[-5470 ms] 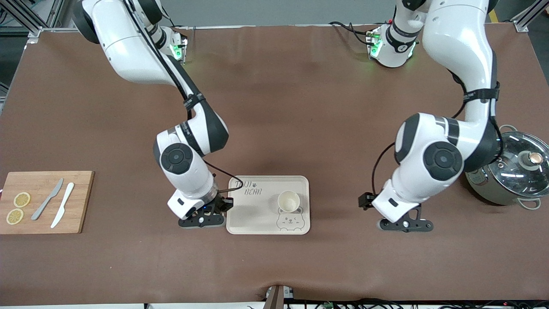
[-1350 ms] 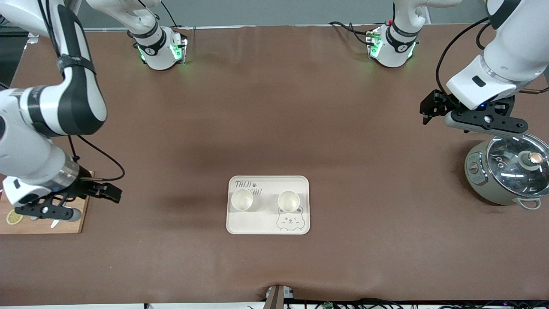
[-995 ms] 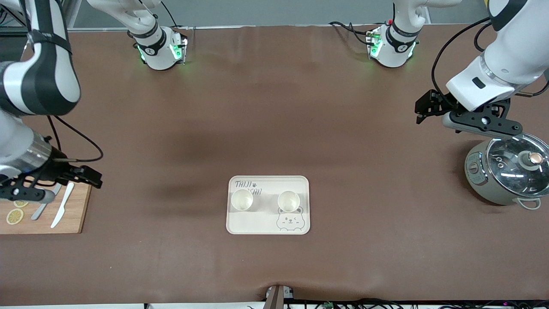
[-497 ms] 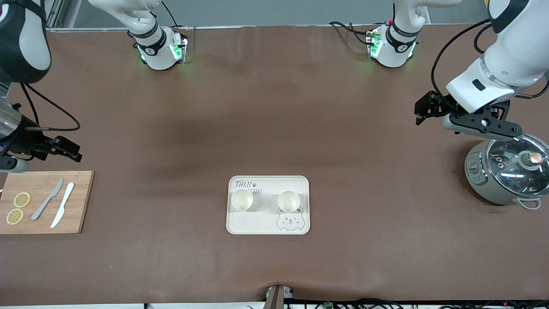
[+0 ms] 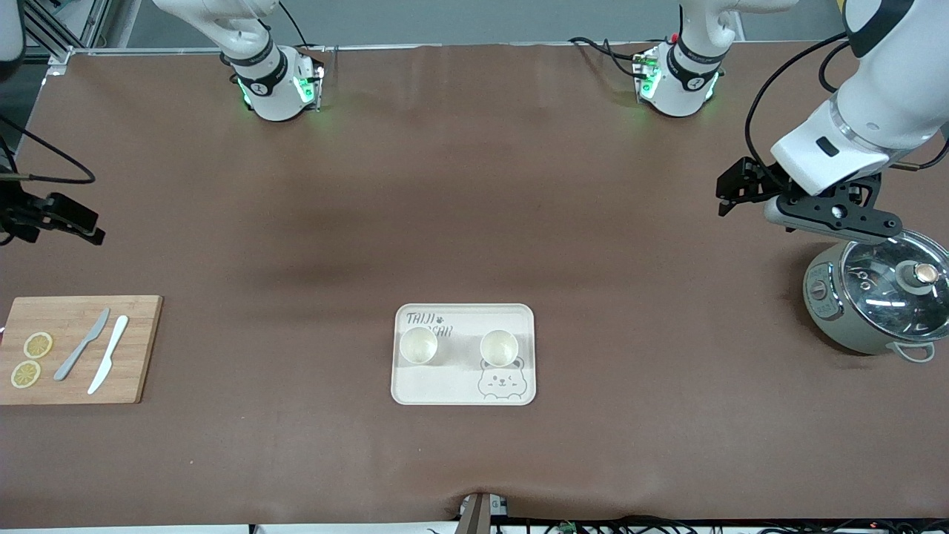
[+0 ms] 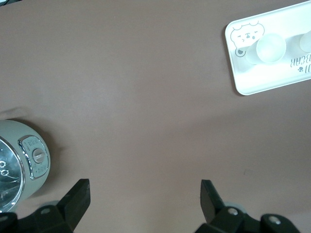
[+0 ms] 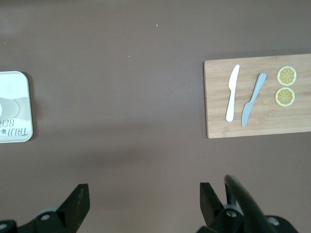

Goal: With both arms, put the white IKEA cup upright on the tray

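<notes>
- The tray [image 5: 463,389] lies flat on the brown table [image 5: 474,222], about midway between the 2 arms' ends and nearer the front camera than either base.
- Its long axis runs from the right arm's end of the table toward the left arm's end; the "TAIJI BEAR" lettering sits on the part toward the right arm's end, on the edge farther from the front camera, and the bear face on the part toward the left arm's end, on the nearer edge.
- 2 white cups stand upright on the tray, mouths up: one cup [image 5: 418,345] over the lettering, the other cup [image 5: 499,347] just above the bear face. They are apart, not touching.
- The left gripper [image 5: 808,211] hangs over bare table beside the pot [image 5: 875,300], fingers [image 6: 77,199] spread wide with nothing between them.
- The right gripper [image 7: 143,204] is up over bare table at the right arm's end, fingers [image 7: 77,201] spread wide and empty; in the front view only its front part and fingers show.
- A wooden cutting board [image 5: 133,348] lies at the right arm's end, carrying a grey knife [image 5: 81,345], a white knife [image 5: 108,365] and 2 lemon slices [image 5: 37,345].
</notes>
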Robot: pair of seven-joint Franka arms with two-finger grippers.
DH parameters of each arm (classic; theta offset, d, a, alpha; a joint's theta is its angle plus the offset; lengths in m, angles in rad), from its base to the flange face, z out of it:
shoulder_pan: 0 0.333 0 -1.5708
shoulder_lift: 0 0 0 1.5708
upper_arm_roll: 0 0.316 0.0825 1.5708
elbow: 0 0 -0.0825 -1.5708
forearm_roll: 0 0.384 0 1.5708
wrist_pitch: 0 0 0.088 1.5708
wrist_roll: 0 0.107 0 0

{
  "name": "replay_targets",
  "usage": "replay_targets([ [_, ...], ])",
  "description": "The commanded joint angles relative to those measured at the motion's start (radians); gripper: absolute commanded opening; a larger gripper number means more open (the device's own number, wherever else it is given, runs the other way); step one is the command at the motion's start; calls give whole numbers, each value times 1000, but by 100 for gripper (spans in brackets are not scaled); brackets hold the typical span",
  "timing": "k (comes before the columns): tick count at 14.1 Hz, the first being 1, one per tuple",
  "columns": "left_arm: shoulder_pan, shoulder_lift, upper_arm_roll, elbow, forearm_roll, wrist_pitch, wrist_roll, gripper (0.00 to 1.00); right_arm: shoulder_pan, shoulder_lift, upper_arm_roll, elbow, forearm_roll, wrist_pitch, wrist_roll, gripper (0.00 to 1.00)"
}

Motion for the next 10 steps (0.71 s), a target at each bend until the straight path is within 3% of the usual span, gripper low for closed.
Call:
replay_targets([
  [1, 0, 9, -2, 21, -19, -3, -14, 100, -13, 6, 20, 27, 16, -25, -7, 100],
  [6, 0, 9, -2, 21, -17, -5, -14, 100, -7, -5, 17, 9, 16, -32, -9, 100],
  [10, 6, 10, -2, 21, -13, -3, -14, 100, -12, -52, 15, -83, 14, 52, -10, 100],
])
